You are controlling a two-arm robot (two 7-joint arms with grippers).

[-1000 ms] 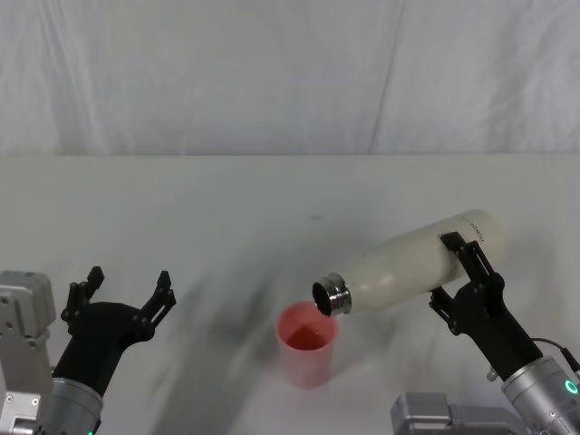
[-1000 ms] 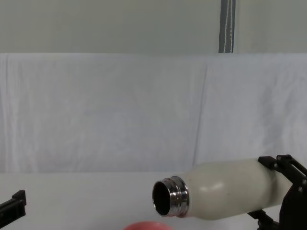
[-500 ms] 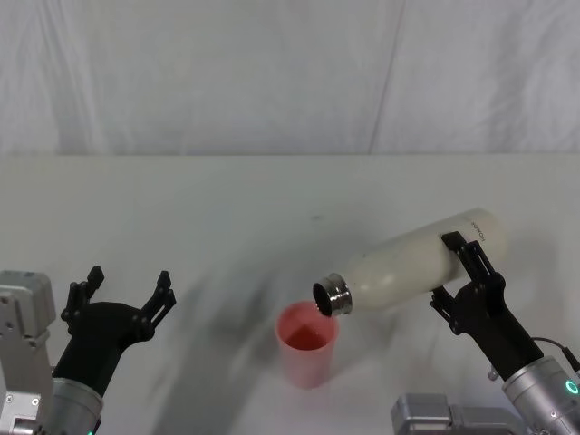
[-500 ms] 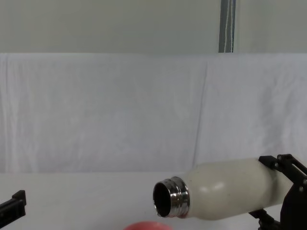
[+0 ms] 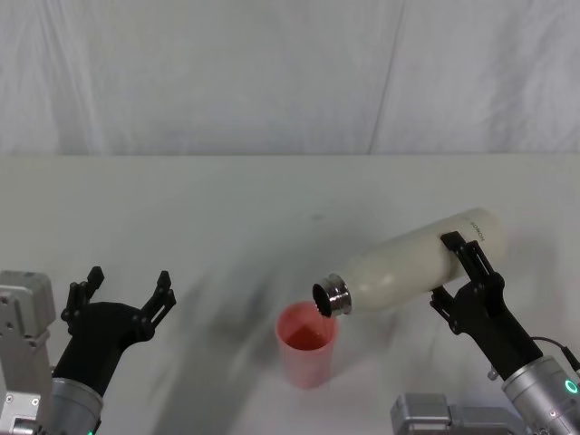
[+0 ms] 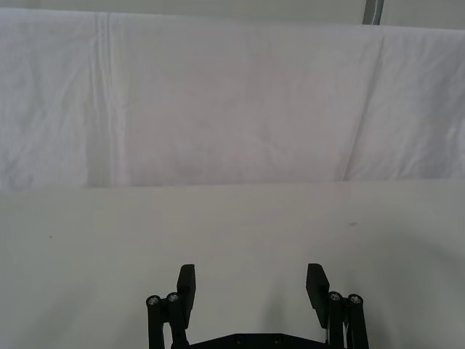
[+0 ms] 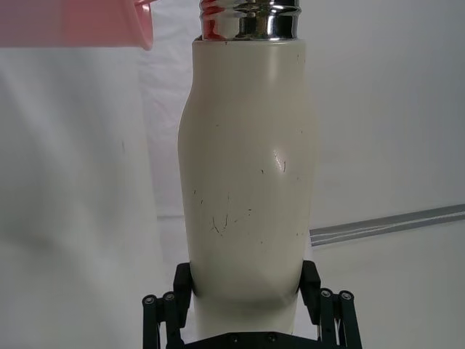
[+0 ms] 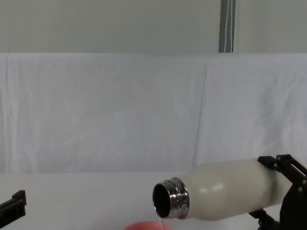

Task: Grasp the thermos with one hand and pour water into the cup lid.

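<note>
While the right gripper [image 5: 458,272] clamps the tilted thermos [image 5: 412,263] near its base, water trickles into the cup lid [image 5: 307,344]; the left gripper [image 5: 122,290] idles, fingers spread.

Clamped between the right gripper's [image 5: 456,269] jaws, the cream-white thermos [image 5: 408,263] lies tipped, its steel neck over the upright pink cup lid [image 5: 307,343], water trickling out.

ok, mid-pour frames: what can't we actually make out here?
- Water level in the cup lid: head view shows its pink inside, no clear surface; chest view cuts it at the bottom edge.
- How much is left in the thermos: opaque body, dark mouth.
- Left gripper sits open, idle.
</note>
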